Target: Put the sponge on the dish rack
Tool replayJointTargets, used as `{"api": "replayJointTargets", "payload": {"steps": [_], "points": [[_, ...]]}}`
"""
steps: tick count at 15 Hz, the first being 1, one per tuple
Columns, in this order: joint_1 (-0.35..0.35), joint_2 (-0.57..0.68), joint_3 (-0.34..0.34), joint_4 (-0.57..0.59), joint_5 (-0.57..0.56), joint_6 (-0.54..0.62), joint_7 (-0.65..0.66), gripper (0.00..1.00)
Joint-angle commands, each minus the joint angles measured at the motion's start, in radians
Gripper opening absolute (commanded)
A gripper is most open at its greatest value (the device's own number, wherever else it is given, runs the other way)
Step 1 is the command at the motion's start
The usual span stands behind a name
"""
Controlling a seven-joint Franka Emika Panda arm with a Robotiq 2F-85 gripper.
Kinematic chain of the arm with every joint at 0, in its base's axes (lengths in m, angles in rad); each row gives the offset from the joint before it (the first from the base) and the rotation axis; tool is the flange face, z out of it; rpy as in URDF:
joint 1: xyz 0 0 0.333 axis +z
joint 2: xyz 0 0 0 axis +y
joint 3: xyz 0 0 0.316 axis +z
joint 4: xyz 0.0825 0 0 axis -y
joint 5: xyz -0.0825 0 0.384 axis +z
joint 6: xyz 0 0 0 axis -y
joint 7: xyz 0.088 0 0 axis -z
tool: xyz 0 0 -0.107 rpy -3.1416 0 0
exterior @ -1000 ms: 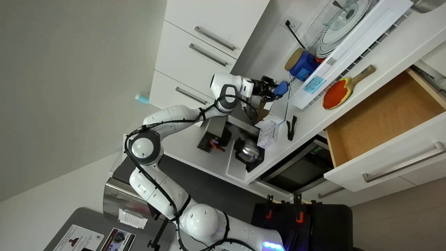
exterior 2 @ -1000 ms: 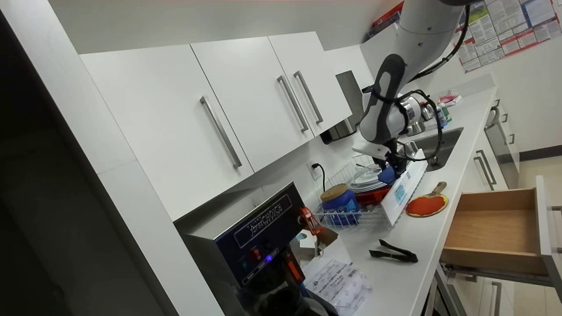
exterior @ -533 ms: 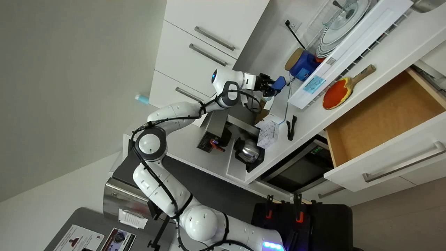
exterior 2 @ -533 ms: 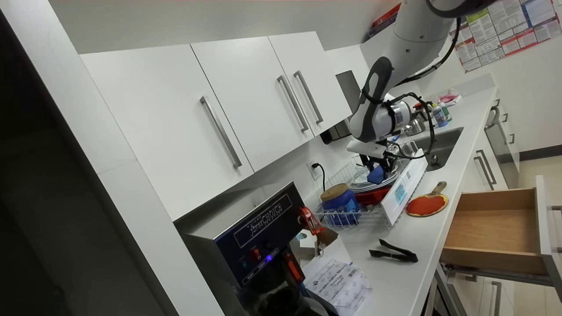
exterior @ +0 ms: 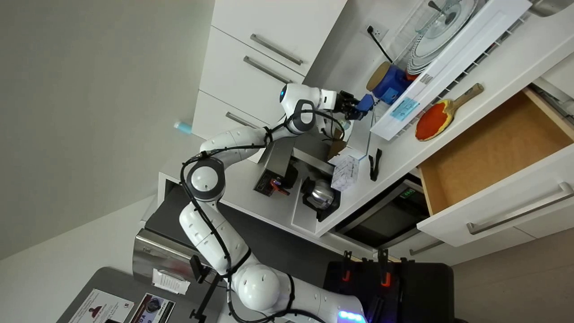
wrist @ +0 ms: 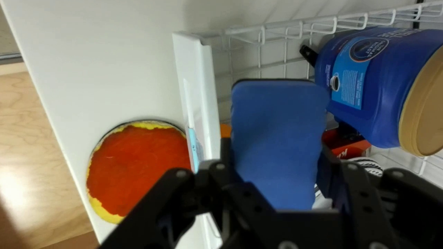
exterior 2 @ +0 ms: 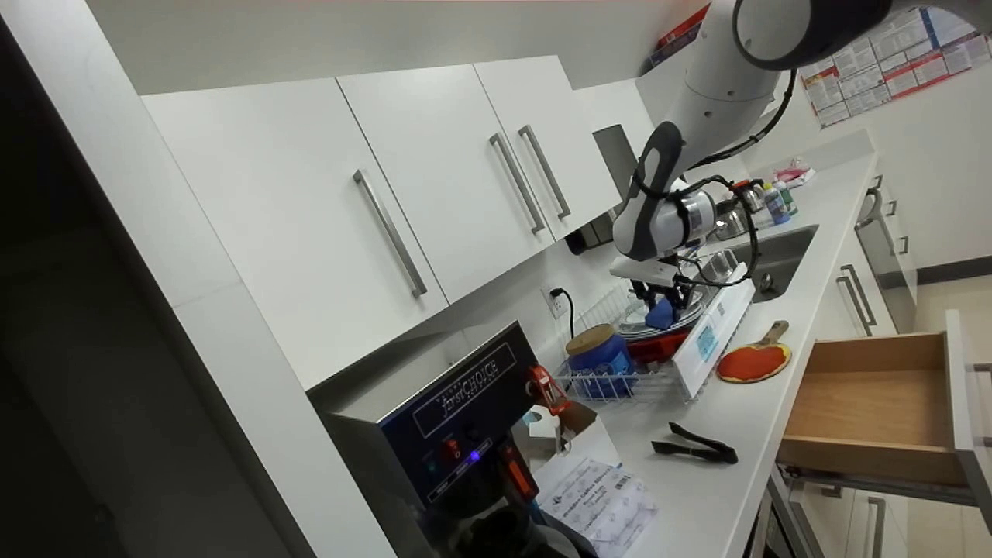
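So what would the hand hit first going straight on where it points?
Probably the wire dish rack, with the sponge leading; the red thing inside might come first, as depth is unclear.

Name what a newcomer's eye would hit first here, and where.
Likely the blue rectangular sponge, held in the black gripper near the centre of the wrist view. Next, the round wooden-handled red-and-yellow paddle, lying on the white countertop. Then the tan-lidded blue plastic tub, sitting in the white wire dish rack.
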Motion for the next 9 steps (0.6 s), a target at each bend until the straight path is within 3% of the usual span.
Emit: {"api": "replayJointTargets", "payload": {"steps": [1, 5, 9], "points": [[-0.025, 0.128, 0.009, 0.197, 0.012, -0.095, -0.097, 0.31], [-0.055, 0.244, 0.042, 0.348, 0.04, -0.167, -0.224, 0.31], [-0.07, 0.317, 0.068, 0.433, 0.083, -0.164, -0.307, 0.31]]}}
